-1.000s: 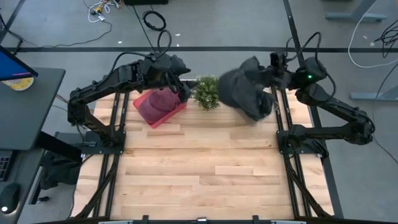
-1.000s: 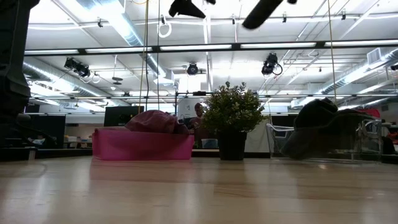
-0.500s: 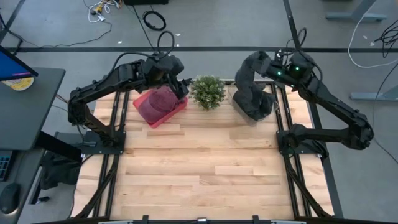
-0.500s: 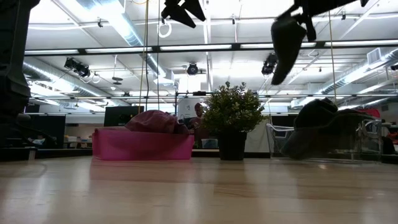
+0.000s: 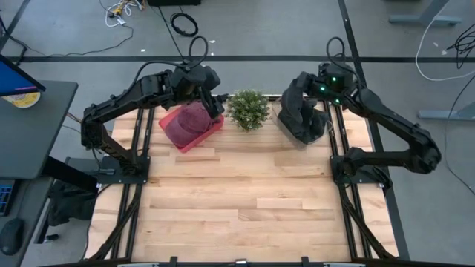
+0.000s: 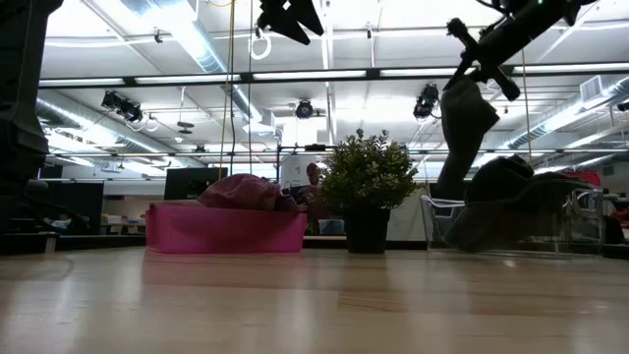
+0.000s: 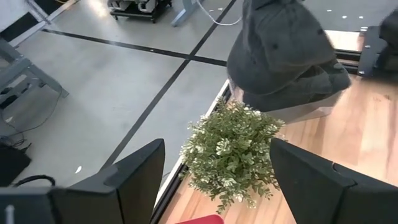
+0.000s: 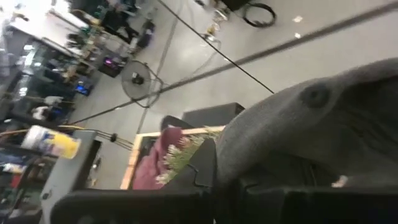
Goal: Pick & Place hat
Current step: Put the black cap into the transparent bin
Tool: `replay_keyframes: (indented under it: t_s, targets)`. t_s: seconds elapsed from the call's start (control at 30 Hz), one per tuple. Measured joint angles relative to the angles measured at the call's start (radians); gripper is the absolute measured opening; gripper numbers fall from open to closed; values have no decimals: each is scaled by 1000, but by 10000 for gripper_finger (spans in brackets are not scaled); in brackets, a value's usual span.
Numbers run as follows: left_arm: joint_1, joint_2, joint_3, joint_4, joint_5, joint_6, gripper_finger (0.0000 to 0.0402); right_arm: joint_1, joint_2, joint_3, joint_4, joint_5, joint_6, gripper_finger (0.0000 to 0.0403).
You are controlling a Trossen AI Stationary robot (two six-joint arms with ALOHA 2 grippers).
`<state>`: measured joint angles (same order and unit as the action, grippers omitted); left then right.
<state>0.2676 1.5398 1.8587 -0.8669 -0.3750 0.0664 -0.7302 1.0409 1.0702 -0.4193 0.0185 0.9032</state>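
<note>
**Grey hat lifted clear of the pile, lowering step in hand**

The right hand point(image 5: 310, 87) hangs above the far right corner of the bench point(image 5: 237, 200), closed on a dark grey hat point(image 6: 464, 123). In the low view the hat dangles from the pinch with its body drooping, well off the bench surface and above the clear bin point(image 6: 516, 228) that holds more dark hats. The right wrist view shows grey fabric with its top button pressed close against the fingers, so the grip looks firm on the crown.

The left hand point(image 5: 211, 95) hovers over the pink bin point(image 5: 191, 127) at the far left, fingers spread wide and holding nothing. A maroon hat point(image 5: 187, 121) already lies in that pink bin. A small potted plant point(image 5: 247, 110) stands between the two bins.

Judging by this, the pick is done and the hat is being lowered towards the clear bin. Where the hat should go is not stated; the clear bin is the likely target, though that is a guess. If so, the next move calls for lowering the hat and releasing it into the clear bin below.
</note>
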Motion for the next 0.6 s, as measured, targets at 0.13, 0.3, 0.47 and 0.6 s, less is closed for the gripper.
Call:
replay_keyframes:
  t_s: [0.13,0.3,0.47,0.6]
  targets:
    - [0,0,0,0,22,7,291,-4,26,0,-49,1,32,10]
    - [0,0,0,0,25,10,291,9,53,0,-83,28,51,10]
    - [0,0,0,-1,25,45,291,22,54,0,-136,51,57,10]
    - [0,0,0,0,23,51,291,34,54,0,-212,89,57,10]
